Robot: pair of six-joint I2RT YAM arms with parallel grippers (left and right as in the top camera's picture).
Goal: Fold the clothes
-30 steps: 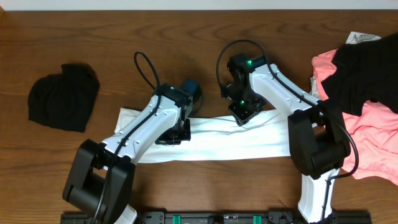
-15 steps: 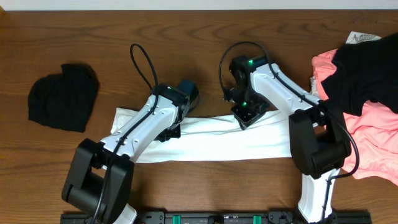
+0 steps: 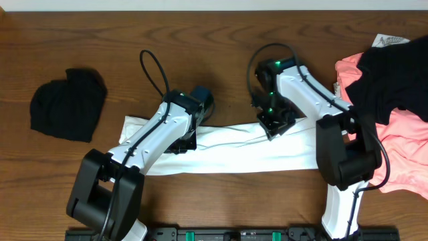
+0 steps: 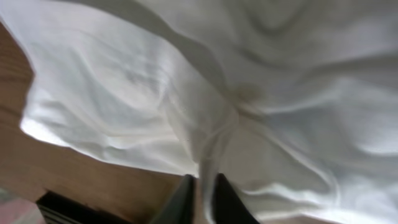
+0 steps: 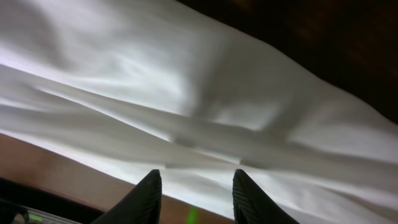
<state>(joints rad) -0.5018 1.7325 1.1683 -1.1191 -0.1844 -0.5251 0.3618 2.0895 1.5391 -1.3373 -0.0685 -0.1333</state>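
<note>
White T-shirt lies at table centre toward 6 o'clock, folded into a long, soft, rippled band; the folds across its length appear outstanding. Left gripper: fingers nearly together, nipping a raised pleat of the shirt. Right gripper: fingers apart over smoother cloth, gripping nothing. Black bundle at 9 o'clock looks compact, judged finished. Coral-pink garment and dark garment at 3 o'clock lie crumpled, not yet folded.

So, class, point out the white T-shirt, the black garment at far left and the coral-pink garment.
white T-shirt (image 3: 254,150), overhead view, its middle
black garment (image 3: 67,104), overhead view, far left, its centre
coral-pink garment (image 3: 401,144), overhead view, lower part
</note>
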